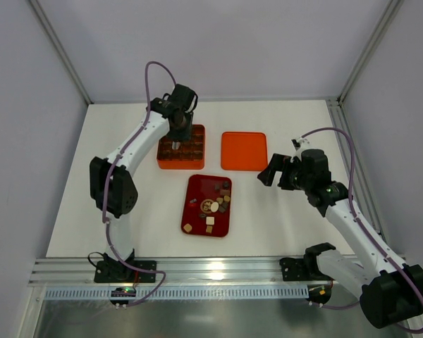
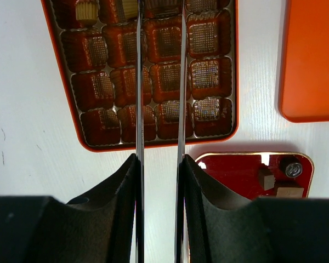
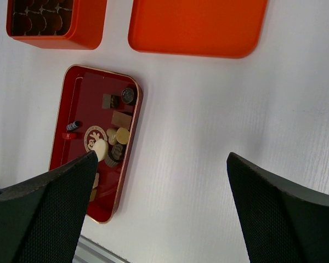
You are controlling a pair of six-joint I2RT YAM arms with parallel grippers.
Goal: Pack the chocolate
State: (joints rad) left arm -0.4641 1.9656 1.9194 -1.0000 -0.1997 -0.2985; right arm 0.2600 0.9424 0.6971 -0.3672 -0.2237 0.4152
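Several small chocolate pieces (image 1: 215,202), dark brown, tan and cream, lie loose in the dark red tray (image 1: 192,213), which also shows in the right wrist view (image 3: 71,98). The orange box (image 1: 180,166) has a grid of mostly empty cells (image 2: 205,74). One cream piece (image 2: 86,10) sits in a far-left cell. My left gripper (image 1: 178,135) hangs over the box, shut on metal tweezers (image 2: 139,82). The tweezers' two blades stand slightly apart and their tips run off the top of the wrist view. My right gripper (image 3: 162,159) hovers open to the right of the red tray.
The box's orange lid (image 1: 243,151) lies flat to the right of the box and behind the red tray. White walls and frame posts close in the table. A metal rail (image 1: 218,271) runs along the near edge by the arm bases.
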